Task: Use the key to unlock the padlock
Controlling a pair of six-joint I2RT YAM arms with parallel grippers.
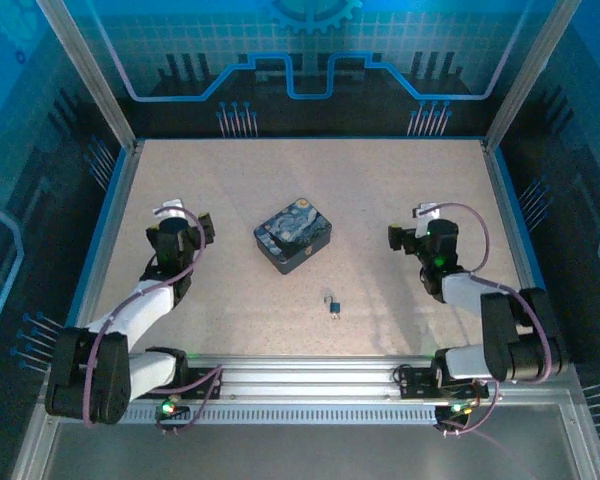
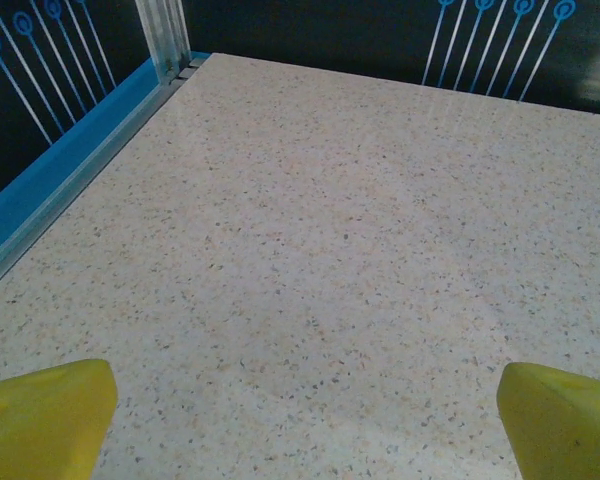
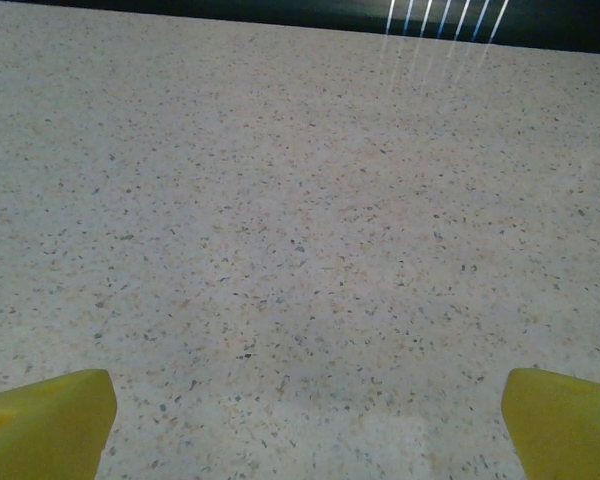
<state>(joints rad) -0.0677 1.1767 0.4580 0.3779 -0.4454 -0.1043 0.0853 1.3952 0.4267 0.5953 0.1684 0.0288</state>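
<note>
Padlock (image 1: 329, 297) lies on the speckled table (image 1: 400, 180), a bit nearer the arm bases than the starry-print tin (image 1: 293, 235) and slightly to its right, apart from it. Key (image 1: 336, 309) is the bluish speck right next to the padlock on the near side. From my top cam they're too small to say whether they touch. Both sit roughly btwn the two arms, well apart from either gripper. Left gripper (image 2: 300, 420) is off to the tin's left. On its wrist cam I see the yellow fingertips (image 2: 45, 415) spread wide at the frame corners w/ bare tabletop btwn them, so it's open and empty. Right gripper (image 3: 305, 425) is out to the tin's right, fingertips (image 3: 560, 420) likewise wide apart, empty, over bare table.
</note>
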